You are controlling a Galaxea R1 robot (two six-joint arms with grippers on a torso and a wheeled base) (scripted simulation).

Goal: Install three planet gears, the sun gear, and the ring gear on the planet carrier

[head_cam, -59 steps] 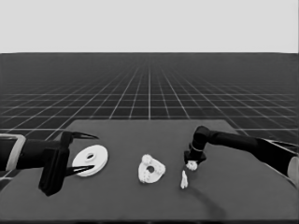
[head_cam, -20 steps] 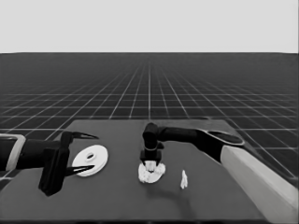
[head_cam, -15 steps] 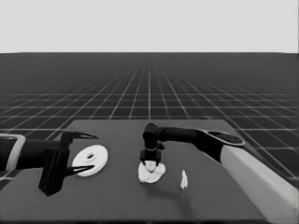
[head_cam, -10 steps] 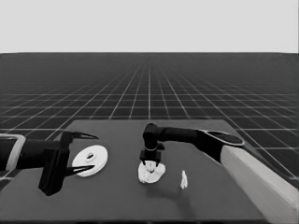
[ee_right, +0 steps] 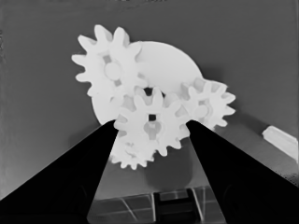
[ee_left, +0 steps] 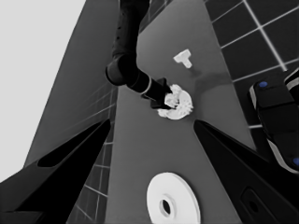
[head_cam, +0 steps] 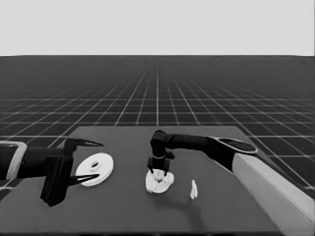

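The right tool [ee_right: 150, 128] clamps a gear [ee_right: 152, 123] over the smaller round part [ee_right: 163, 65] (left tool [head_cam: 86, 162] apart, parked).

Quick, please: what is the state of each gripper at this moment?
Left gripper: open, holding nothing, parked over the larger round part.
Right gripper: shut on a gear over the smaller round part.

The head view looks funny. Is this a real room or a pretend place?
Most likely a pretend place, a computer simulation. A dark table sits on a floor of grid lines under a blank pale sky. On it the right gripper holds a gear over the smaller round part; the left gripper waits.
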